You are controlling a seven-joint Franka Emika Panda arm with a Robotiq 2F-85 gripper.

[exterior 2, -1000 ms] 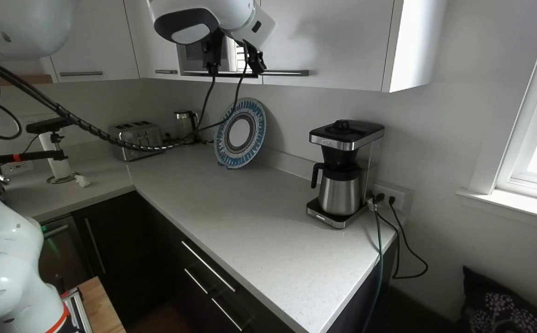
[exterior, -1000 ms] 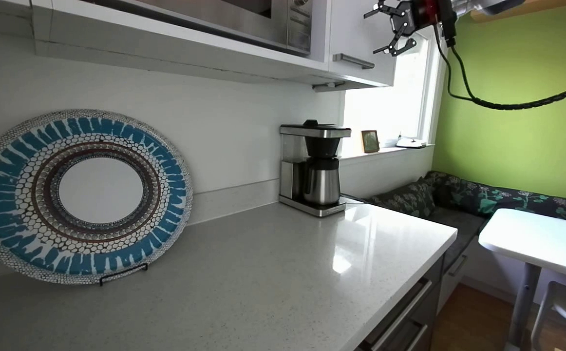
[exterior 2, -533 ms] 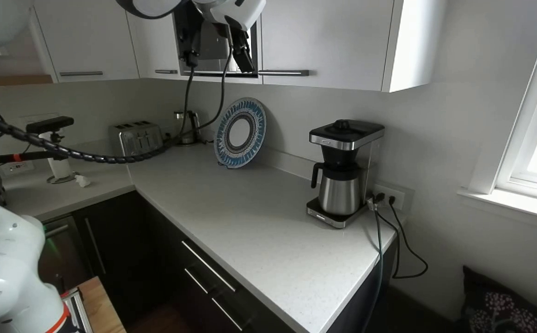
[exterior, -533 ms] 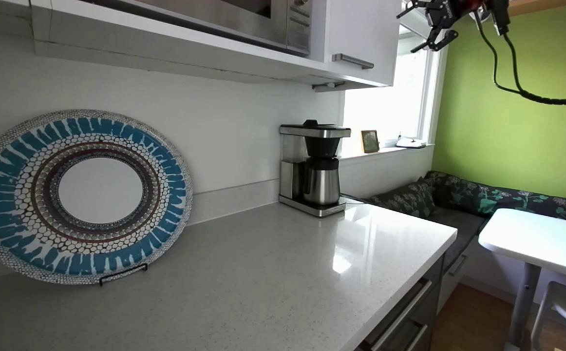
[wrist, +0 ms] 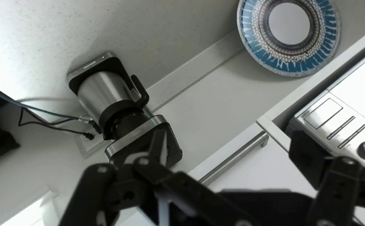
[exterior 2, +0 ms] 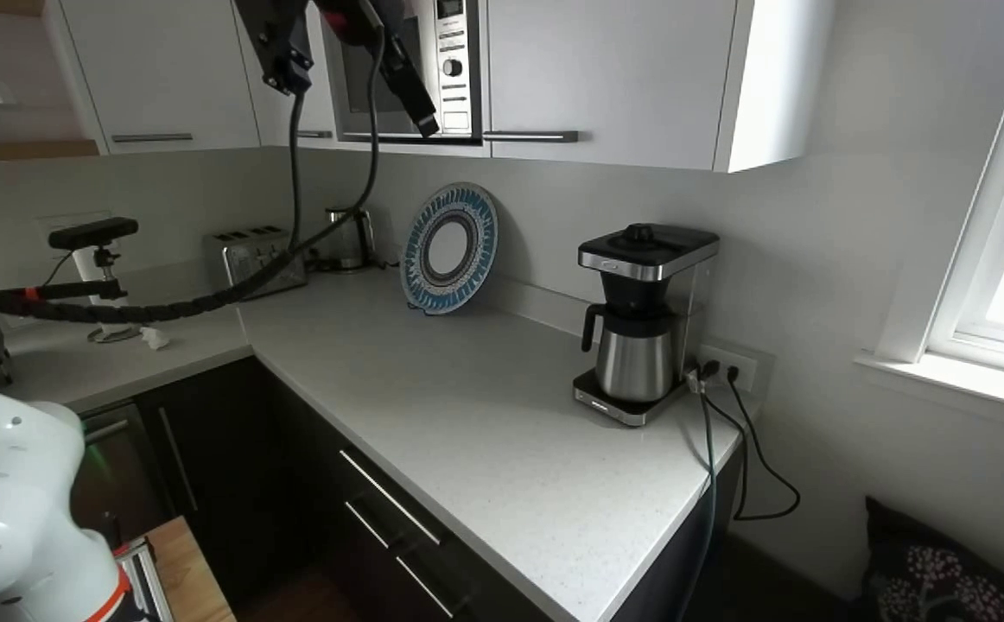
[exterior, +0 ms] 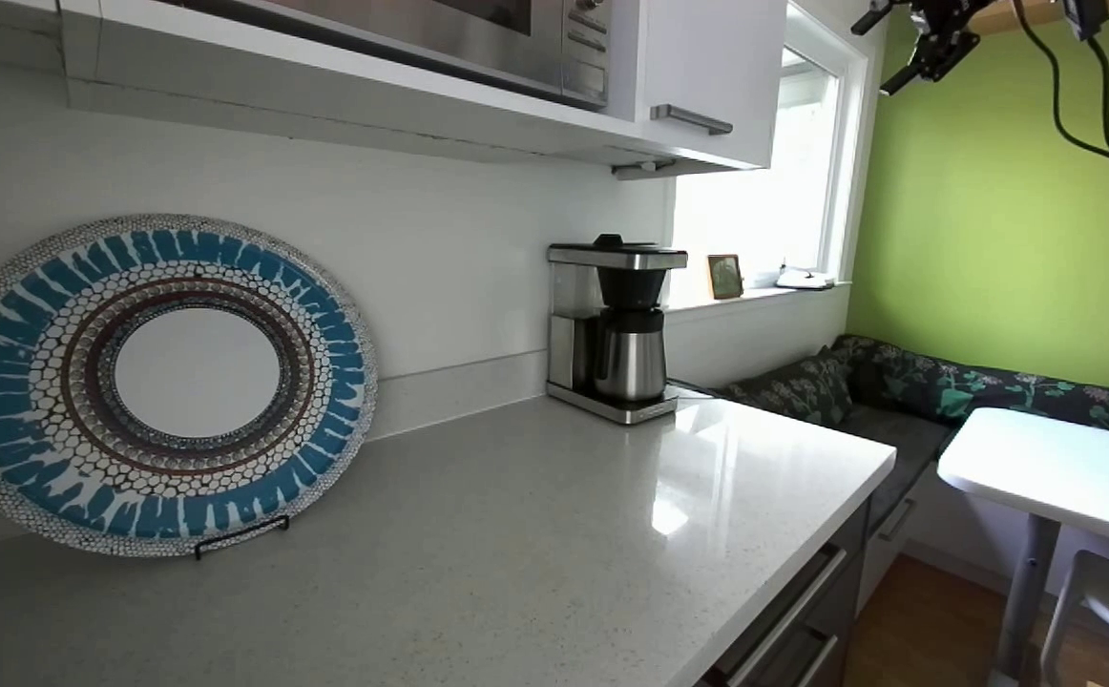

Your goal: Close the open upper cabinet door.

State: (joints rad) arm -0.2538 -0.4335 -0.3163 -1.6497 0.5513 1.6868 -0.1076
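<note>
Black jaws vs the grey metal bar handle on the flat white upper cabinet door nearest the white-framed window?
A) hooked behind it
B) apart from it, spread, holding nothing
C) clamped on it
B: in an exterior view the jaws are spread with nothing between them, and the white-framed window shows between them and the bar handle on the cabinet door.

Upper cabinet door (exterior 2: 610, 78): plain white
Gripper (exterior: 874, 59): black
Plate (exterior: 173, 382): blue, white and brown rings
Far wall (exterior: 1013, 258): green
</note>
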